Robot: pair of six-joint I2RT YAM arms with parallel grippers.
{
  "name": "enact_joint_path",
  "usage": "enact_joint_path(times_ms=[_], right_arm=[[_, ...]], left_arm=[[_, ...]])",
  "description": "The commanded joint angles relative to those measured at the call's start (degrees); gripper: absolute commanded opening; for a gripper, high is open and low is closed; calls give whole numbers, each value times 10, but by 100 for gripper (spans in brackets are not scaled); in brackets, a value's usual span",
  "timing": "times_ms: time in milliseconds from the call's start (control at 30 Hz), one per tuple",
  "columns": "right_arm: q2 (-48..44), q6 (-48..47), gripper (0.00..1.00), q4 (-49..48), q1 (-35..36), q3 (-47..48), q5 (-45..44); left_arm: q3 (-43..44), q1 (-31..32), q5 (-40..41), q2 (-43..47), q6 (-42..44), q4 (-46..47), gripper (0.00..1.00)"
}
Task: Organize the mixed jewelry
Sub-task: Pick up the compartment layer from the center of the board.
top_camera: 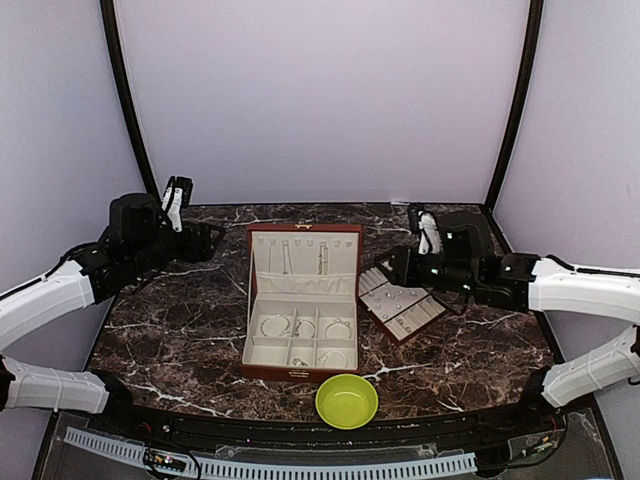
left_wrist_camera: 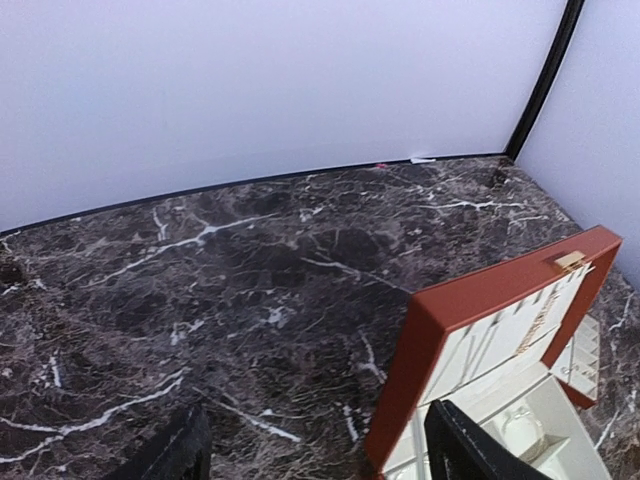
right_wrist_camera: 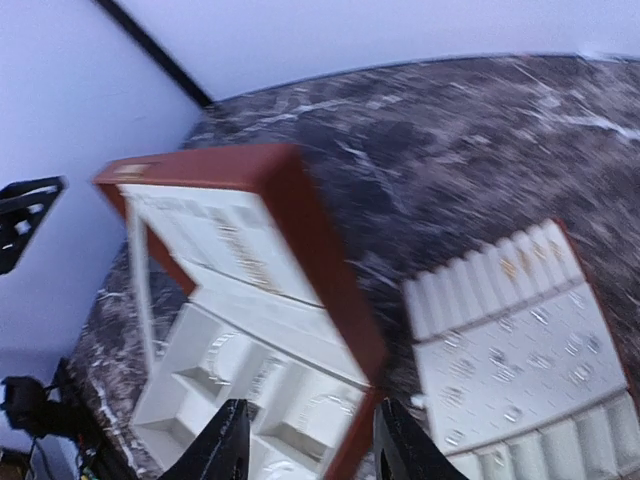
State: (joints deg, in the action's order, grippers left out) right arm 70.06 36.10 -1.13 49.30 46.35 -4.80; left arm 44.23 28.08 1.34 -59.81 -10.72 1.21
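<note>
Hoops [top_camera: 276, 325] lie flat in the box's [top_camera: 300, 374] front cells, and beads [top_camera: 403, 312] sit on the tray [top_camera: 383, 281], all between the arms. The right gripper [top_camera: 427, 232], jaws spread and empty, hangs just beside the tray. The left gripper [top_camera: 176, 196], jaws also spread, is well left of the box.

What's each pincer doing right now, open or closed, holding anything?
Left pincer: open, holding nothing.
Right pincer: open, holding nothing.

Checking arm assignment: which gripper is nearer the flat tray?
Right. The right gripper hovers by the far edge of the tray; the left gripper is across the hinged box.
</note>
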Motion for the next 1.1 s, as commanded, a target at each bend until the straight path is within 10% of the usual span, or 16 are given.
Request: enact_joint_path(times_ms=[0,400,1067], right_arm=[[-39,55,43,144,-72,-59,-69],[28,-102,40,249,-267,-49,35],[96,74,28,155,-276,-95,31]], left_arm=[[9,-16,26,17,60,-36,76],[-15,-19,27,64,60,-39,76],[-16,-19,19,68,53,-44,77]])
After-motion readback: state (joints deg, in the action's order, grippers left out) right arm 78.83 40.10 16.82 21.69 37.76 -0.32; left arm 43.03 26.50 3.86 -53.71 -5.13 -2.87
